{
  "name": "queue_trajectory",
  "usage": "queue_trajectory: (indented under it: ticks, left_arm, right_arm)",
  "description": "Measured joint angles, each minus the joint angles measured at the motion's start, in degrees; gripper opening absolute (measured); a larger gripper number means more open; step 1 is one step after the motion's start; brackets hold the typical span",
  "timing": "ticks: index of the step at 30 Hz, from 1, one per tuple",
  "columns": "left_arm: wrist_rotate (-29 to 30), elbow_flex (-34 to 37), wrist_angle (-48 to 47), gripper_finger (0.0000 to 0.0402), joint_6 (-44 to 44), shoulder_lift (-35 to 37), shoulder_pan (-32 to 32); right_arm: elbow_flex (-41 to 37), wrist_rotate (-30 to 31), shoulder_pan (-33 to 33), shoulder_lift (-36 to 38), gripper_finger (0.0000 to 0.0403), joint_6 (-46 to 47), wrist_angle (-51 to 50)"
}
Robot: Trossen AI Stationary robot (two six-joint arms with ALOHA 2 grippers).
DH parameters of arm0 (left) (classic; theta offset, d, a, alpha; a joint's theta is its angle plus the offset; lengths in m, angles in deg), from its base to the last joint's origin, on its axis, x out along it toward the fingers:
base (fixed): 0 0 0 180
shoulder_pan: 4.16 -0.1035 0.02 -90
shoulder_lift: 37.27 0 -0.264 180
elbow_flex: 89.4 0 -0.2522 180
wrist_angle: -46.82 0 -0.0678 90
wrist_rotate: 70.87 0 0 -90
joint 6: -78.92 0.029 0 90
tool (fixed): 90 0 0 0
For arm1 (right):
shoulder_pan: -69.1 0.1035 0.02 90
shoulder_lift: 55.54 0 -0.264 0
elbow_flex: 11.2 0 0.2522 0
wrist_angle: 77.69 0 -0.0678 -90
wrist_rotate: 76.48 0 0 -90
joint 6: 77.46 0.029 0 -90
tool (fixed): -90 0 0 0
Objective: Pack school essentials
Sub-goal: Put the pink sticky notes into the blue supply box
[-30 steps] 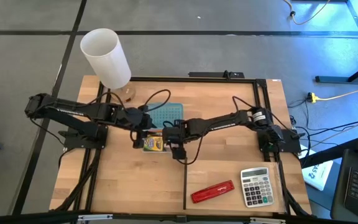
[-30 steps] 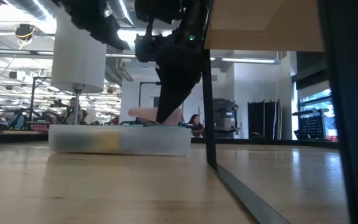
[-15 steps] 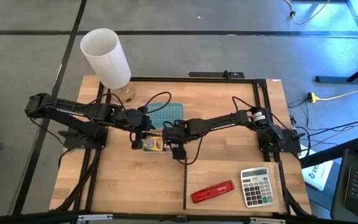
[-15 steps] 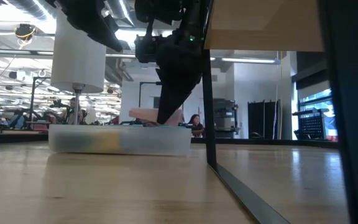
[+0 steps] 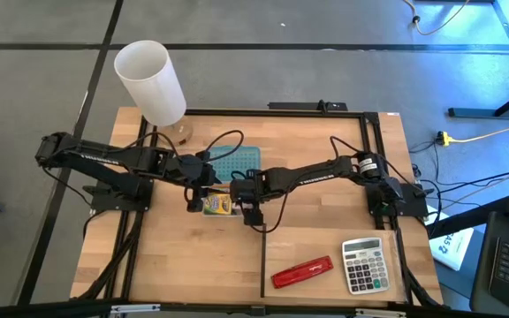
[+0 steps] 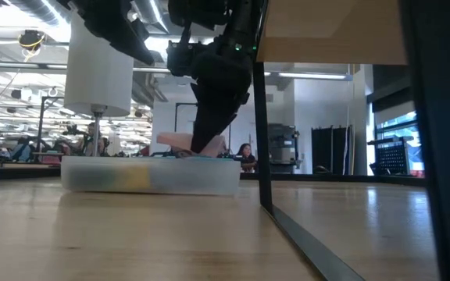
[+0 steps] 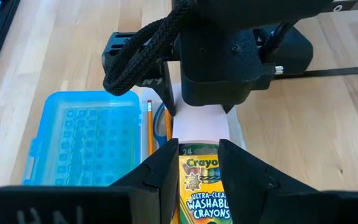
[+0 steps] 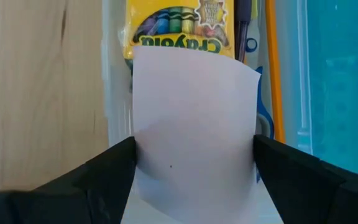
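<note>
A clear pencil case [image 6: 151, 173] stands mid-table with its blue lid [image 5: 237, 162] open on the far side. In it lie the yellow-green crayon box [image 8: 179, 25], orange pencils [image 8: 273, 74], blue-handled scissors [image 8: 263, 118] and a dark pen [image 8: 244, 18]. My right gripper [image 8: 194, 168] is over the case, shut on the pale pink sticky-note pad [image 8: 194, 112]. My left gripper [image 7: 199, 163] hangs open above the case's left end. The crayon box [image 7: 207, 186] shows through its gap, well below it. My right gripper pinches the sticky-note pad between its two fingers [image 8: 114, 168], one on each of two opposite side edges [image 8: 253, 155]. The fingers slant steeply down from the table's right side. The pad [image 6: 174, 140] sits nearly flat just above the case's rim, its free end over the crayon box.
A tall white cylinder [image 5: 151, 81] stands at the far left corner. A red stapler [image 5: 302, 272] and a grey calculator [image 5: 365, 265] lie at the near right. A dark frame rail [image 6: 262, 117] runs across the table right of the case.
</note>
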Motion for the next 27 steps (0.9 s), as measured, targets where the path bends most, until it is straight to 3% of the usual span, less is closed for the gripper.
queue_trajectory:
  ticks: [17, 27]
  left_arm:
    - [0.0, 0.0, 0.0, 0.0108, 0.0, 0.0, 0.0]
    - [0.0, 0.0, 0.0, 0.0108, 0.0, 0.0, 0.0]
  right_arm:
    - [0.0, 0.0, -0.4, 0.0, 0.0321, 0.1, -0.1]
    - [0.0, 0.5, -0.4, 0.0, 0.0393, -1.7, 0.0]
